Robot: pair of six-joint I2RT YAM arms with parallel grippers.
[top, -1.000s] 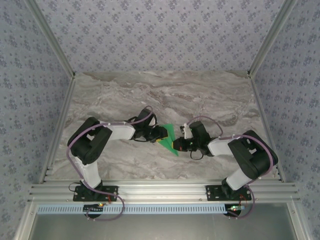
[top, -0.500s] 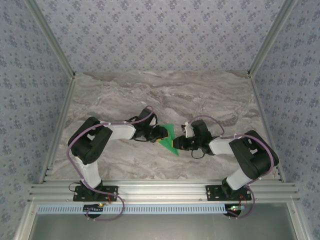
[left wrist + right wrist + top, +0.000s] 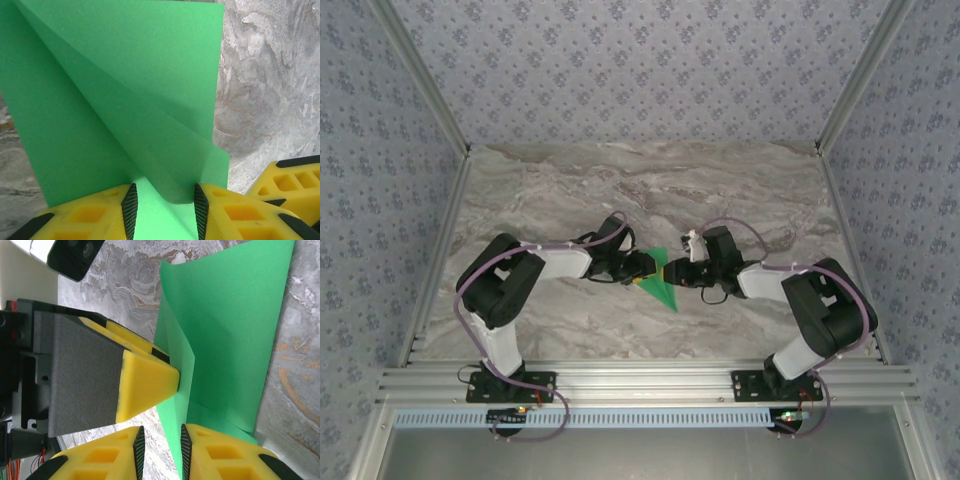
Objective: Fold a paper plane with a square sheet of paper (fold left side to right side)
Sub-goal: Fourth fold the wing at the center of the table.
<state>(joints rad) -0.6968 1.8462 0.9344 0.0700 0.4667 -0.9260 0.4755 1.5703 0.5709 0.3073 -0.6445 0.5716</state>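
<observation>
The square sheet of paper point(image 3: 661, 287) is bright green and creased into a narrow pointed shape, lying on the marble table between both arms. My left gripper point(image 3: 647, 268) reaches it from the left. In the left wrist view a raised flap of the paper point(image 3: 125, 90) stands between the parted fingers of that gripper point(image 3: 165, 202). My right gripper point(image 3: 675, 275) meets the paper from the right. Its jaws point(image 3: 160, 440) are apart, with a standing edge of the paper point(image 3: 225, 330) in the gap, close to the right-hand pad point(image 3: 184, 445). One left finger point(image 3: 150, 380) touches that fold.
The marble table point(image 3: 620, 190) stretches behind the arms, bounded by aluminium rails point(image 3: 430, 300) at the sides and a rail point(image 3: 640, 380) at the near edge. Patterned walls enclose the back.
My right gripper has opened from shut, and its wrist has shifted a little toward the far side. The left arm and the paper have stayed put.
</observation>
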